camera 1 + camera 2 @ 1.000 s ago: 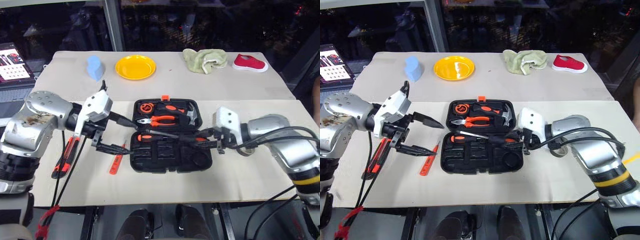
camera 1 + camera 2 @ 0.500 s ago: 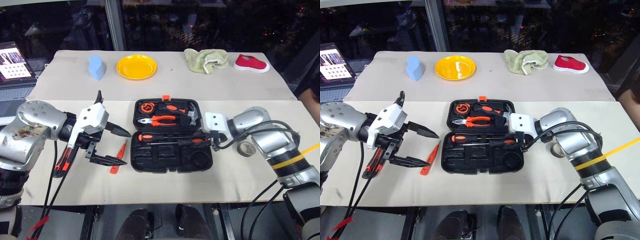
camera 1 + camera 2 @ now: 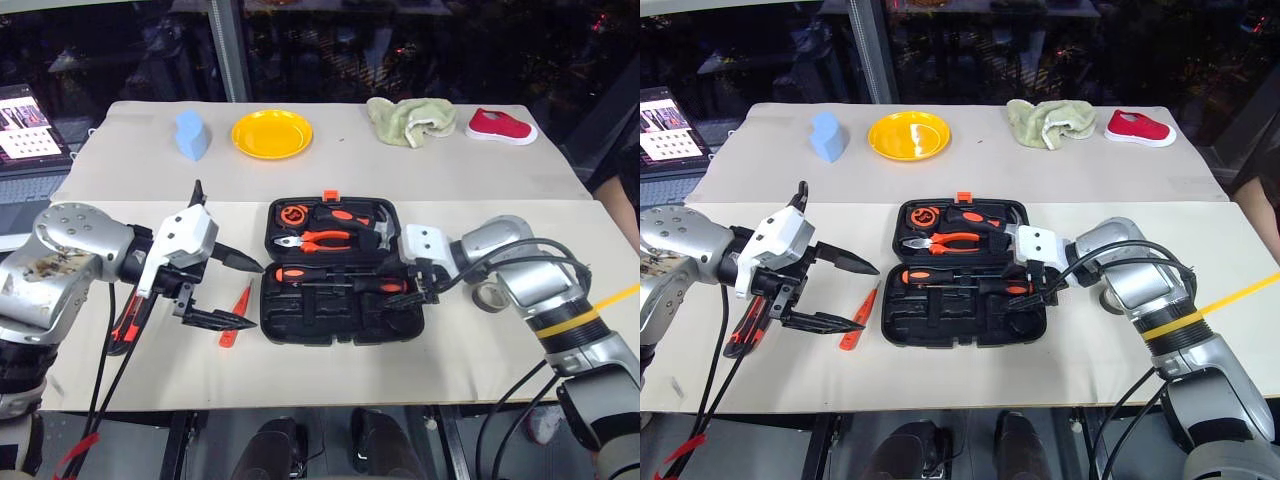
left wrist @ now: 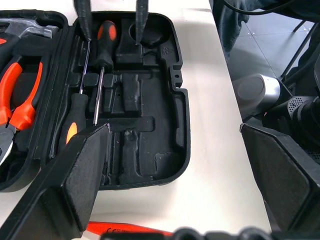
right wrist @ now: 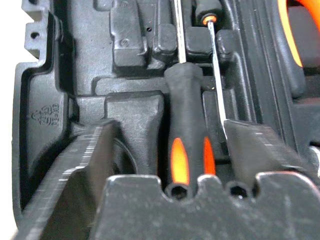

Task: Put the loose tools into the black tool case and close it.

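Both hands were spread wide, gripping nothing: my right hand point(image 3: 1032, 291) straddled one of two screwdrivers point(image 3: 970, 283) lying in the black tool case point(image 3: 960, 318); my left hand point(image 3: 848, 294) hovered beside one red tester point(image 3: 860, 317).

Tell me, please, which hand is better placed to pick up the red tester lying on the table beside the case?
The left hand. It hangs open right beside the red tester, on the case's left side. The right hand is open over the screwdrivers in the case's near half, farther off.
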Controlling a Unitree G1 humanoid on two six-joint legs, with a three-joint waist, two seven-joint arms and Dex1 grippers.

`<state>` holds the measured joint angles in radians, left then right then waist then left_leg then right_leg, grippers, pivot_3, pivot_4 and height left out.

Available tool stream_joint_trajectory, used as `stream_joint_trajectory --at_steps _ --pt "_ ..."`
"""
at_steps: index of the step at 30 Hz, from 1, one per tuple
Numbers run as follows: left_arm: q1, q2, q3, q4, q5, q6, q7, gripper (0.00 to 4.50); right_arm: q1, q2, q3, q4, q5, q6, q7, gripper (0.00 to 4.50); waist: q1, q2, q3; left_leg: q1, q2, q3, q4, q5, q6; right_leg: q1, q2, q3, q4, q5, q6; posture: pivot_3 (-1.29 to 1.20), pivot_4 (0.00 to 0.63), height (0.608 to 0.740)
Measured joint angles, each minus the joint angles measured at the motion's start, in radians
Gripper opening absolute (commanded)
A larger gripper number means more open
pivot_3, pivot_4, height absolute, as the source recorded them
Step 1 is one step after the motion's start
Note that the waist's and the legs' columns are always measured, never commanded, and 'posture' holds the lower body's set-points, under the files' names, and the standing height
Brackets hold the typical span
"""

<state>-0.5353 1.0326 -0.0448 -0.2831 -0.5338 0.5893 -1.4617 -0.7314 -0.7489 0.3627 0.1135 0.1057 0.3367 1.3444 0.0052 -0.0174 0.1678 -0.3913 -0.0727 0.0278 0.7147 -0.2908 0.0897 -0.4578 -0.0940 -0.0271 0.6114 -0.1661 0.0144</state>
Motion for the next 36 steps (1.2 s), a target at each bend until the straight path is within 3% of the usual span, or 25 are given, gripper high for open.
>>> stream_joint_trajectory --at_steps 2,5,16,36 --pt "-0.01 -0.006 -0.004 0.012 0.002 -0.002 -0.001 4.5 0.0 0.006 -0.024 -0.01 0.026 0.035 -0.002 4.43 0.0 0.0 0.0 0.0 0.0 0.0 0.0 0.0 0.0 0.0 0.0 0.0 0.0 0.0 0.0 0.0 0.15 0.74" --pt "-0.017 -0.015 -0.015 0.023 0.004 -0.005 -0.001 4.5 -0.008 0.025 -0.055 -0.018 0.057 0.099 -0.015 3.77 0.0 0.0 0.0 0.0 0.0 0.0 0.0 0.0 0.0 0.0 0.0 0.0 0.0 0.0 0.0 0.0 0.15 0.74" --pt "-0.042 -0.031 -0.025 0.04 0.018 -0.016 -0.002 4.5 -0.023 0.106 -0.054 0.017 0.058 0.152 -0.09 0.03 -0.003 0.0 0.0 0.0 0.0 0.001 0.0 0.0 0.0 0.0 0.0 0.001 0.0 0.0 0.0 0.0 0.15 0.74" --pt "-0.042 -0.04 -0.038 0.056 0.025 -0.017 0.011 4.5 0.022 0.157 -0.042 0.012 0.054 0.162 -0.132 0.03 -0.009 0.0 0.0 0.002 0.0 0.0 0.0 0.001 -0.001 0.001 0.001 0.0 0.001 0.001 -0.001 0.0 0.15 0.74"
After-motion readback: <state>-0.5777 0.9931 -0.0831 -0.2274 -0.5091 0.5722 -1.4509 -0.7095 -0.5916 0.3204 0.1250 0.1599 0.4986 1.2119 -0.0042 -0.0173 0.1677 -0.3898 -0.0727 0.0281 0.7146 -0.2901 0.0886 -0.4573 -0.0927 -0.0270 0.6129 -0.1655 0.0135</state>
